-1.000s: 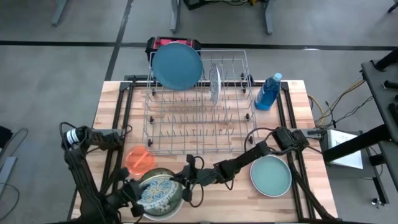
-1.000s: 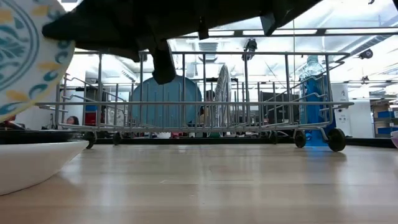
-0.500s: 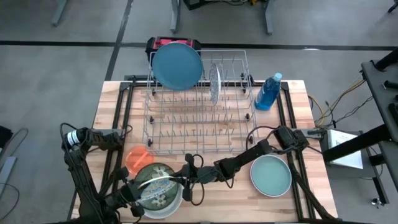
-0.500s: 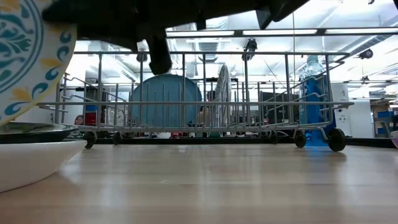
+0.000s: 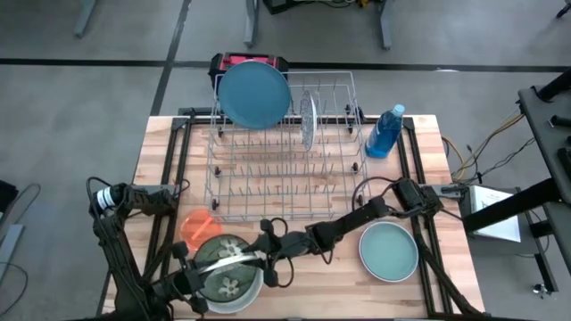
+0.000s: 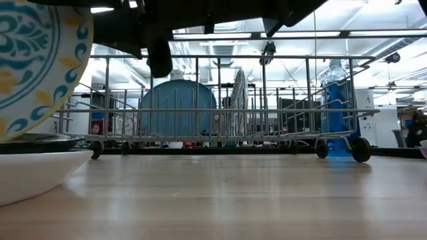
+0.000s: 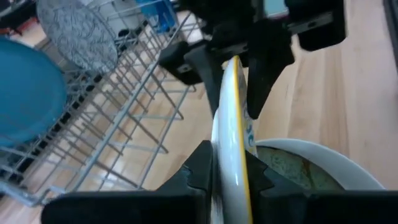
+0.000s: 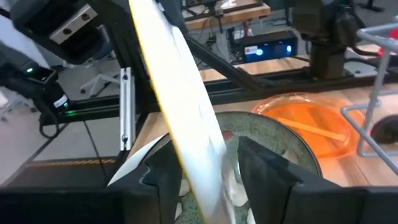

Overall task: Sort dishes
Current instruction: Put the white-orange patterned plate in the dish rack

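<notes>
At the near edge of the desk [image 5: 294, 299], we see the left hand [image 5: 203, 278] clamped on the rim of a patterned plate [image 5: 230, 260], which stands on edge over a stack: a greenish plate [image 5: 234, 285] nested in a white dish [image 5: 250, 299]. From the opposite side, the right hand [image 5: 264, 248] straddles the same rim with its fingers [image 8: 264, 168] parted to either side of it; we cannot tell whether they touch the plate.

Just beside the two hands, toward the rack, lies a small orange plate [image 5: 194, 228] flat on the desk. Beside the right arm, on the far side from the left hand, a pale teal plate [image 5: 389, 251] rests on the wood.

Beyond both hands stands the wire rack [image 5: 285, 169]. In its farthest rows, well apart from the hands, a large blue plate [image 5: 254, 94] stands upright, and near it a grey patterned plate [image 5: 308, 119], edge-on to the overhead camera. A blue bottle [image 5: 384, 132] stands just beside the rack's far corner, on the right arm's side.
</notes>
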Robot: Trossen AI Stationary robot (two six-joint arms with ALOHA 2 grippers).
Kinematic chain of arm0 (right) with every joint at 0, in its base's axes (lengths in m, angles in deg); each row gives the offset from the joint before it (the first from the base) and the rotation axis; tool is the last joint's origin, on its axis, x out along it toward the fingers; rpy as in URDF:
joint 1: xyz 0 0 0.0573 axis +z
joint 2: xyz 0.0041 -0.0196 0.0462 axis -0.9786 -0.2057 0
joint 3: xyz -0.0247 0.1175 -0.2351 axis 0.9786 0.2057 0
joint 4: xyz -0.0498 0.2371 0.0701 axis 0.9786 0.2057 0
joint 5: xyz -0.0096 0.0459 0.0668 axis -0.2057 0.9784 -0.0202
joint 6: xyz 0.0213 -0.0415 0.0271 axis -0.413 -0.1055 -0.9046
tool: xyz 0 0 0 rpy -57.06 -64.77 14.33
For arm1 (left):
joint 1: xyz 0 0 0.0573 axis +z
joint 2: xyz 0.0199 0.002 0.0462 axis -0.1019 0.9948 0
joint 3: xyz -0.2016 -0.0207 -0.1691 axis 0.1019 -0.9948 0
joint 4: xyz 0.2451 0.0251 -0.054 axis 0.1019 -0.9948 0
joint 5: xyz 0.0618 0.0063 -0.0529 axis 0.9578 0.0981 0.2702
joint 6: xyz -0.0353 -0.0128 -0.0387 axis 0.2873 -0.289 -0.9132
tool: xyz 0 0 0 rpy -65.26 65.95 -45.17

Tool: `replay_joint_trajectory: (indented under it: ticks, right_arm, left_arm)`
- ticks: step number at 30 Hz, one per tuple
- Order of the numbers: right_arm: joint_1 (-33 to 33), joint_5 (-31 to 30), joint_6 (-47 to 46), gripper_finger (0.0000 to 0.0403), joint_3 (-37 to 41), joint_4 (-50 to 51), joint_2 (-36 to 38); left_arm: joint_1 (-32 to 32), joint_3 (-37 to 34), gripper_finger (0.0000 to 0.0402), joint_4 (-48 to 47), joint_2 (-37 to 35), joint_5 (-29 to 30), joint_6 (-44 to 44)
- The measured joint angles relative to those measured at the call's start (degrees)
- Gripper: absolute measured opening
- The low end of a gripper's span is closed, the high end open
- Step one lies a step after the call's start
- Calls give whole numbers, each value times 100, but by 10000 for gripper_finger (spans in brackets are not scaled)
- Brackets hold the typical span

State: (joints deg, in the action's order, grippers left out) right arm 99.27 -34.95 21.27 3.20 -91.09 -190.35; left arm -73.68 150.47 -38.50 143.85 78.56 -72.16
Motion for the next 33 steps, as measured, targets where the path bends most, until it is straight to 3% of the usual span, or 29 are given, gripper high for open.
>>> replay_joint_trajectory:
  ticks: [11,17,24,33]
  right_arm:
    - [-28,121,583,142,0,-331,0]
    - [-10,160,1004,108,0,-333,0]
    - [73,-259,1728,24,6,-452,0]
    - [148,-405,2222,19,11,-454,42]
  left_arm:
    - [17,0,20,260,0,358,520]
    - [22,0,20,381,0,394,755]
    - [31,9,21,393,-12,509,736]
    - [23,13,38,409,-21,638,866]
